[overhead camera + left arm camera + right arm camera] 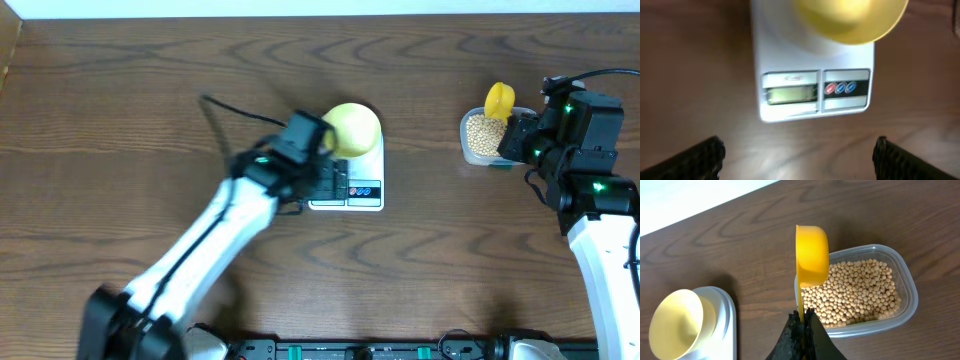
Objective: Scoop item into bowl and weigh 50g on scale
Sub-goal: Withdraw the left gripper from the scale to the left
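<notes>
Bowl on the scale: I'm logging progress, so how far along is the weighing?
Done: the bowl sits on the scale, looking empty. In hand: the right gripper is shut on the scoop over the tub of beans. To do: scooping beans into the bowl and weighing.

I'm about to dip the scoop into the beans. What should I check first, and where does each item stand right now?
1. Grip on the scoop: right end effector is shut on the handle of the yellow scoop. ok.
2. Scoop position: it is over the soybeans in the clear tub. ok.
3. Bowl placement: pale yellow bowl sits on the scale. ok.
4. Bowl contents: no beans are visible inside it in the right wrist view. ok.
5. Left end effector: open, empty, above the scale and not touching it. ok.
6. Zeroed display: lit but too blurred to read. cannot tell.
</notes>
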